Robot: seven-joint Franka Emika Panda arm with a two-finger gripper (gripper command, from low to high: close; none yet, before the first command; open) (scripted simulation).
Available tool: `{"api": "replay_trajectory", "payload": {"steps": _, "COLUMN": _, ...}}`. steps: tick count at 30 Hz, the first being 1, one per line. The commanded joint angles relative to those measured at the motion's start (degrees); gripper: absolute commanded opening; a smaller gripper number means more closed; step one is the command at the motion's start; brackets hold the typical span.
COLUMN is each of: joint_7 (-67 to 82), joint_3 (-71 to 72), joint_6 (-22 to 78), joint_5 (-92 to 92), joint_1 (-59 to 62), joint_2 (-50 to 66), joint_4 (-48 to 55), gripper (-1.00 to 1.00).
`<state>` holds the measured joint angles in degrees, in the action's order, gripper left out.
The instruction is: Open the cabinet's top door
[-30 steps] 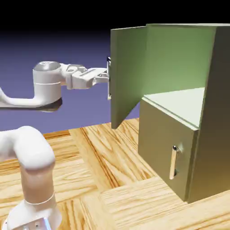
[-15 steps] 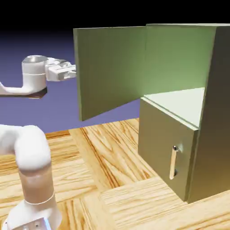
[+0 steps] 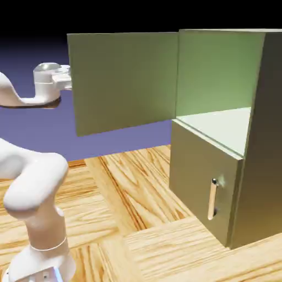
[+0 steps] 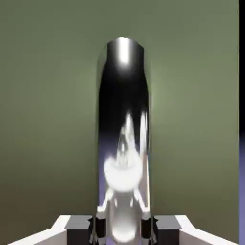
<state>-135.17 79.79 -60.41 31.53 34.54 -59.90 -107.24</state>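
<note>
Change since earlier: over the last second the top door (image 3: 124,82) has been swung much farther open, from an edge-on stance to a broad panel spread leftward from the hinge; the arm's hand has been carried left with it.
Top door: it is seen from its inner side in the exterior view, hinged at the cabinet's upper front corner and reaching out to the left, well clear of the opening. In the hand view its olive face (image 4: 48,119) fills nearly the whole picture.
Cabinet: the cabinet (image 3: 259,137) stands on the right of the wooden table (image 3: 137,220); its pale green upper compartment (image 3: 217,124) is laid open.
Lower door: the lower door (image 3: 201,179) is shut, with its short silver handle (image 3: 212,199) upright near the right edge.
Handle: the long silver bar handle (image 4: 124,143) is seen only in the hand view, running up the middle with the hand mirrored in it.
Gripper: the gripper (image 4: 124,228) is clamped on the handle, one dark fingertip (image 4: 98,228) pressed against each side of the bar. In the exterior view the fingers are hidden behind the door's far left edge; only the wrist (image 3: 49,80) is seen there.
Arm: the white arm (image 3: 36,193) rises at the lower left.
</note>
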Motion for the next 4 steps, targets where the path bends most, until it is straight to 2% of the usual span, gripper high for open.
{"api": "replay_trajectory", "payload": {"steps": 1, "joint_7": 0.5, "joint_3": 1.0, "joint_6": 1.4, "joint_5": -0.4, "joint_1": 1.9, "joint_2": -0.4, "joint_4": 2.1, "gripper": -1.0}}
{"api": "replay_trajectory", "payload": {"steps": 4, "joint_7": 1.7, "joint_3": 2.7, "joint_6": 4.3, "joint_5": -1.1, "joint_1": 5.8, "joint_2": -1.4, "joint_4": 6.4, "gripper": -1.0}}
